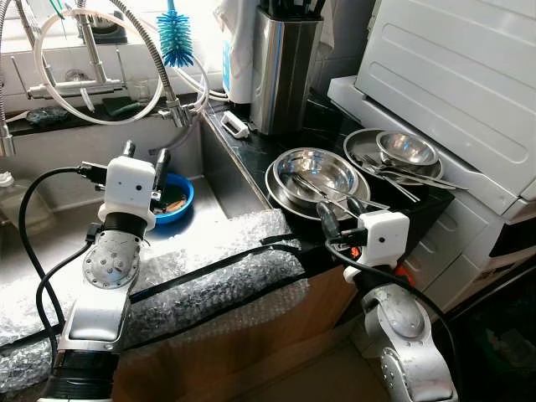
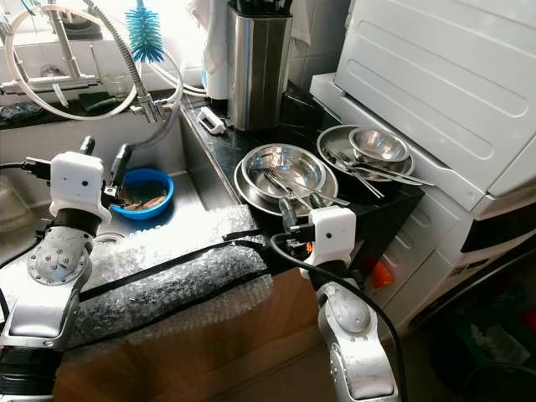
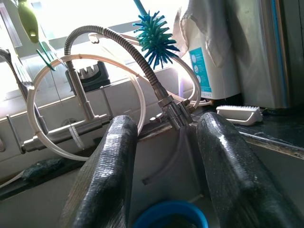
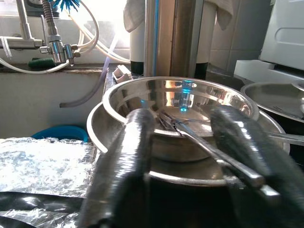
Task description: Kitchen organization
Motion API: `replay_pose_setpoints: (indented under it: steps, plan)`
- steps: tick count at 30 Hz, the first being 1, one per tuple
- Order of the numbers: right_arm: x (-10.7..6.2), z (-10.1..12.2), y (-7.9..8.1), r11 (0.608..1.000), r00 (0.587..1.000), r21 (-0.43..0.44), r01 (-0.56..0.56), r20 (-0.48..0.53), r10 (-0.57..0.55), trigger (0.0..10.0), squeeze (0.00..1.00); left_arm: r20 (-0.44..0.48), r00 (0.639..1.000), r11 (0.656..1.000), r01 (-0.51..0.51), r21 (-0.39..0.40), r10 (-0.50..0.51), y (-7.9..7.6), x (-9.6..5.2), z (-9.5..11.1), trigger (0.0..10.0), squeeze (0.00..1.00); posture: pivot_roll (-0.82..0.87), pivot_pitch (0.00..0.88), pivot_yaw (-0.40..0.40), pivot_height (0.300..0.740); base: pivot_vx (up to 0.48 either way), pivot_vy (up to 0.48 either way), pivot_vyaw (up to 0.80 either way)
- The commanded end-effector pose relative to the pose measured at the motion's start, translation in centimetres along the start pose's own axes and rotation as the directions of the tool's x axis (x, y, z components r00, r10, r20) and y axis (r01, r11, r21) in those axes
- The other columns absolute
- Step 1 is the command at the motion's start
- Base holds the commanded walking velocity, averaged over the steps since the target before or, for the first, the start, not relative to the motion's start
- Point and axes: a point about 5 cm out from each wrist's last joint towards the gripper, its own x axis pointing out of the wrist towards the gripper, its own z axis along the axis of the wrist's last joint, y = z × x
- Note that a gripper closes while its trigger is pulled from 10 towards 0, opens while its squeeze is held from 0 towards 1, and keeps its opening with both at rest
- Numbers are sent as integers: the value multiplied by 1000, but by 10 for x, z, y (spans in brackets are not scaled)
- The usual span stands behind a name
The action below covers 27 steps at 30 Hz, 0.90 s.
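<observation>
A coiled metal hose tap [image 1: 155, 63] arches over the steel sink [image 1: 50, 243] at ten o'clock, with a stiff teal bottle brush [image 1: 174, 40] hanging beside it. Low in the sink sits a round blue plastic bowl [image 1: 177, 201] with scraps inside. The left hand [image 1: 142, 163] reaches up from seven o'clock, its silver jointed arm bent at the wrist, its two long black textured fingers [image 3: 107, 175] spread apart and released, hovering high above the sink, to the left of the bowl. Crinkled bubble wrap [image 1: 209, 268] bound by a black strap covers the front edge of the dark surface [image 1: 251, 167]. At twelve o'clock stands a tall brushed-steel utensil holder [image 1: 283, 71]. Right of centre, a shiny round steel bowl [image 1: 316, 172] nests in a wider steel dish [image 1: 280, 199], with thin metal utensils [image 1: 331, 194] lying across it. The right hand [image 1: 339, 216] rises from five o'clock, fingers parted and empty, tips at the dish's near rim, apparently straddling a utensil handle. At two o'clock a second steel pan [image 1: 368, 151] holds a small steel bowl [image 1: 406, 149] and forks, against a white ribbed appliance [image 1: 452, 75].
</observation>
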Motion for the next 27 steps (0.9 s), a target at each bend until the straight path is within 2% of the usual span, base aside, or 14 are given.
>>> replay_pose_setpoints:
  steps: [1,27]
  plan:
    - [2,2,-3,1000,1000,-4,10,14,-10,0,0,7,1000,1000,14,11,-14,-4,-1,0,10000,0,-55,0,-110,740,0,0,0]
    - [5,8,-4,1000,999,-6,12,32,-12,0,0,17,1000,1000,3,14,-3,-2,2,3,10000,0,-55,0,-111,740,0,0,0]
